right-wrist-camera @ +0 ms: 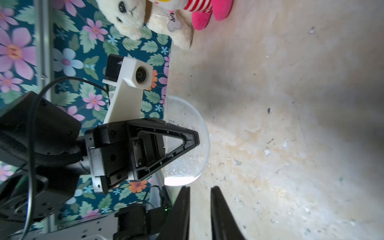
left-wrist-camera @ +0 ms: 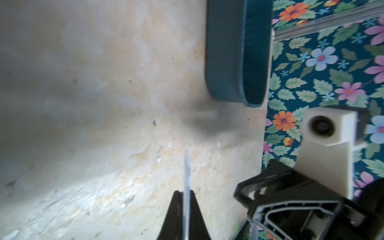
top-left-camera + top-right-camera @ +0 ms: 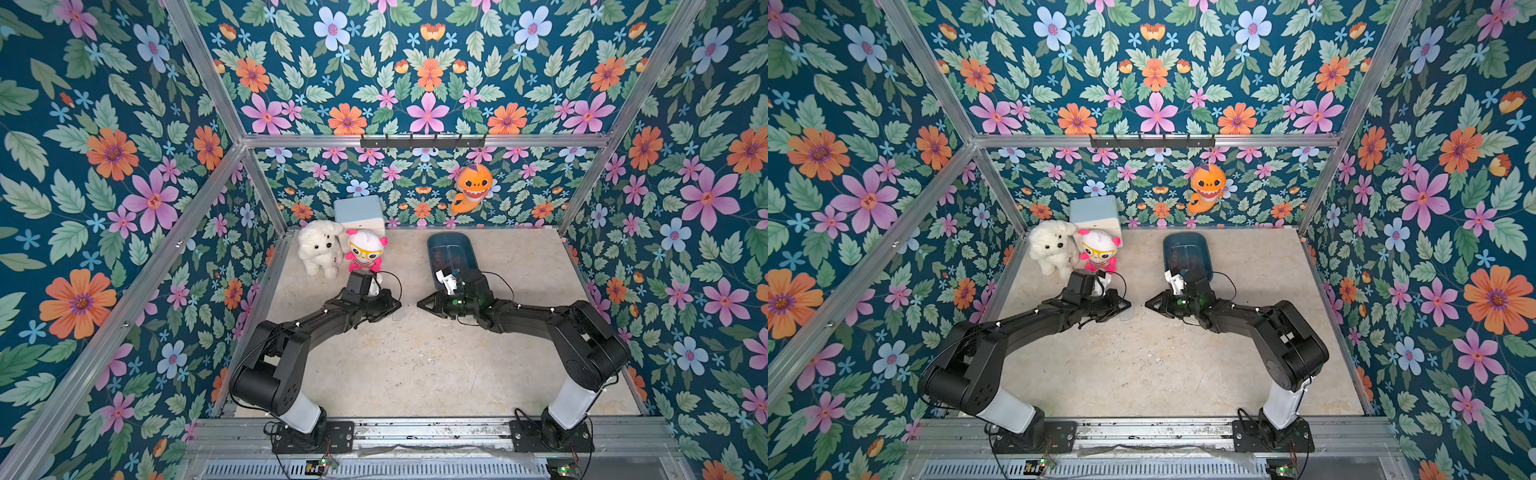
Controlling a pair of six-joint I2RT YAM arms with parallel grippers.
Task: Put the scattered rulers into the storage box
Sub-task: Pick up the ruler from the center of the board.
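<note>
My left gripper point(image 2: 186, 192) is shut on a clear semicircular protractor point(image 2: 187, 166), one of the rulers, which shows edge-on between its fingers. In the right wrist view the protractor point(image 1: 184, 108) stands upright in the left gripper point(image 1: 196, 138), just above the floor. My right gripper point(image 1: 200, 188) is open and empty, its tips close to the protractor's rim. In both top views the two grippers point(image 3: 398, 306) point(image 3: 419, 305) face each other tip to tip at mid table. The dark teal storage box point(image 3: 451, 245) sits behind the right gripper, with brownish rulers point(image 3: 448, 262) lying inside.
A white plush dog point(image 3: 318, 247) and a pink doll point(image 3: 365, 249) stand at the back left, in front of a pale blue cube box point(image 3: 358, 212). An orange plush shark point(image 3: 471, 187) hangs on the back wall. Floral walls enclose the beige tabletop point(image 3: 415, 365).
</note>
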